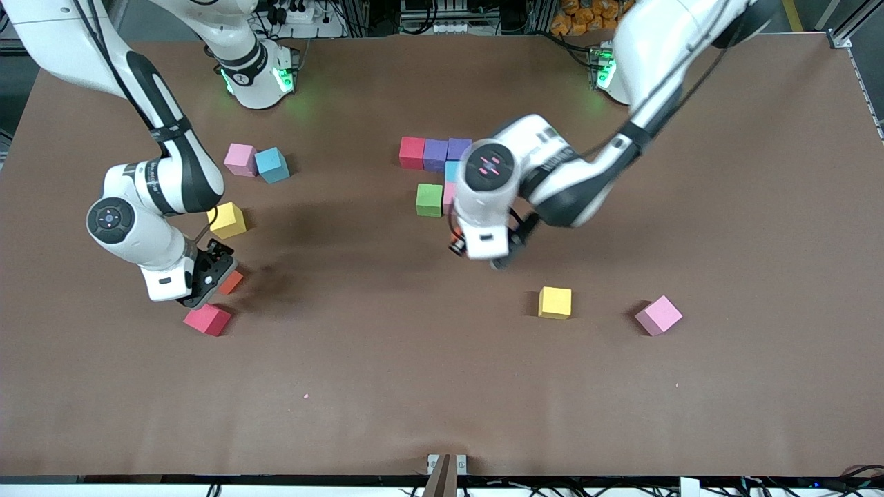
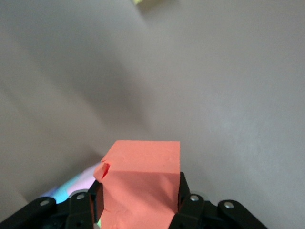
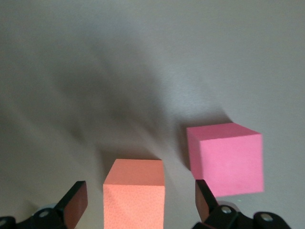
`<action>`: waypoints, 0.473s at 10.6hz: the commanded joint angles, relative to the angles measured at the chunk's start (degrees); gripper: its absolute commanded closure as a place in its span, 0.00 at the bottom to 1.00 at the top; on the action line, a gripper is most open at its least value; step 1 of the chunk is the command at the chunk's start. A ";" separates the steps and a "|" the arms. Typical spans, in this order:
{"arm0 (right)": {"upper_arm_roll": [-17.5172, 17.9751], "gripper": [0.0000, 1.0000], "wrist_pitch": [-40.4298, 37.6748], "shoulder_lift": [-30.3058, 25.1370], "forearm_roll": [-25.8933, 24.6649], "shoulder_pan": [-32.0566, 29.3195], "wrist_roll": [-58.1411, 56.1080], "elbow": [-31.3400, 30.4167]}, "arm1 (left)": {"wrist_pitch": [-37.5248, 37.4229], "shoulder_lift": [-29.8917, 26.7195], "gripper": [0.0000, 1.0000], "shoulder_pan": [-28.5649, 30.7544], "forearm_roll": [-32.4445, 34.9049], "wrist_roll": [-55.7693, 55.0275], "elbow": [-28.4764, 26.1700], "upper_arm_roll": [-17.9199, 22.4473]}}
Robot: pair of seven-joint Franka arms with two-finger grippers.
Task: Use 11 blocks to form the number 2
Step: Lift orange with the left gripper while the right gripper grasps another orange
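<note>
Placement is the step in hand. The left gripper point(image 1: 487, 254) is pinching an orange block point(image 2: 143, 157) and hangs over bare table just at six o'clock of the part-built number 2 point(image 1: 436, 172). So far that figure shows a top row of red block point(image 1: 412, 152) and two purple blocks point(image 1: 447, 152), a blue block point(image 1: 452, 170) under them, then a green block point(image 1: 429, 199) touching a pink block point(image 1: 449, 197).

My judgement: the orange block belongs directly at nine o'clock of the green one, flush and square, without nudging its neighbours.

The right gripper point(image 1: 214, 279), toward eight o'clock of the table, has its jaws spread on either side of a second orange block point(image 3: 134, 191), with another red block point(image 1: 207, 319) just beside it. Closing squarely should take the orange one alone.

The left wrist covers most of the blue and pink blocks, so their alignment is hard to judge, and the front view shows only a sliver of the carried block.
</note>
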 commanded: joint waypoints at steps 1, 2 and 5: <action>1.85 0.00 3.75 2.18 -0.48 -2.72 -5.88 -0.91 | -0.08 1.10 0.90 -5.35 -1.65 -10.83 0.84 0.85; 1.93 0.00 3.77 2.45 -0.48 -3.25 -6.34 -1.35 | 1.05 1.20 0.90 -6.59 -3.04 -15.23 0.84 0.76; 1.85 0.00 3.07 2.72 -0.48 -4.04 -6.26 -1.71 | 4.56 1.55 0.90 -8.18 -9.28 -25.00 0.75 0.85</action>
